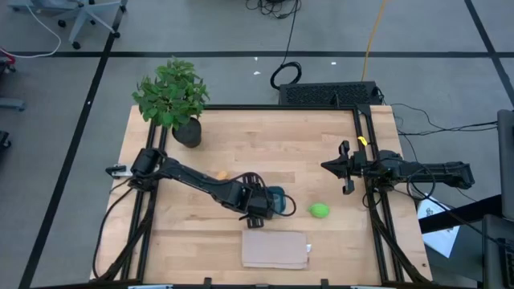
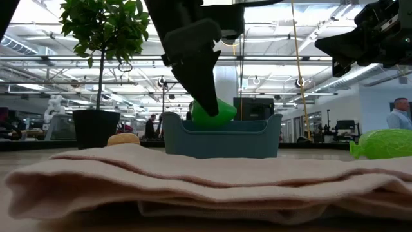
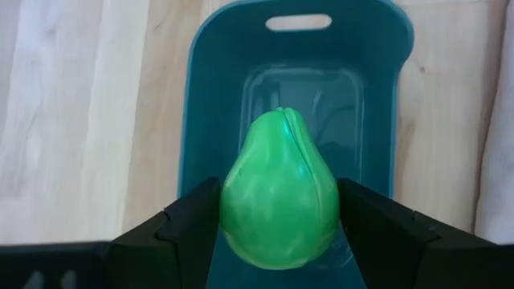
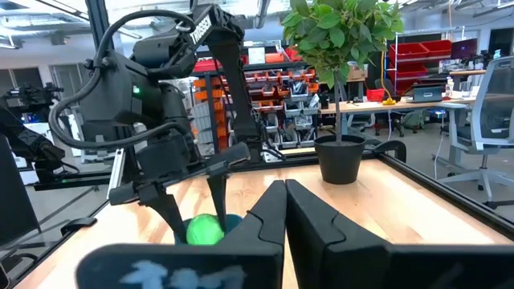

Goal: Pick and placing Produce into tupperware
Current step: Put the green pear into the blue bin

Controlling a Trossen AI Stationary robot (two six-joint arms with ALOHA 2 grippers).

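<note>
Your left gripper (image 3: 277, 233) hangs over the teal tupperware (image 1: 277, 201) near the middle of the bench (image 1: 265, 144), fingers clamped on a green pear (image 3: 279, 197) held at the container's rim. A second green piece (image 1: 320, 211) lies on the bench just right of the tupperware, and an orange one (image 1: 221, 175) sits to its left. Your right gripper (image 1: 344, 167) waits well apart at the right side, fingers together. A folded cloth (image 1: 275, 250) lies at the front edge.

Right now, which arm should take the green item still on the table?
Probably right. The right gripper hangs free, shut, nearer the loose green produce. The left gripper is busy, shut on the green pear over the tupperware.
</note>
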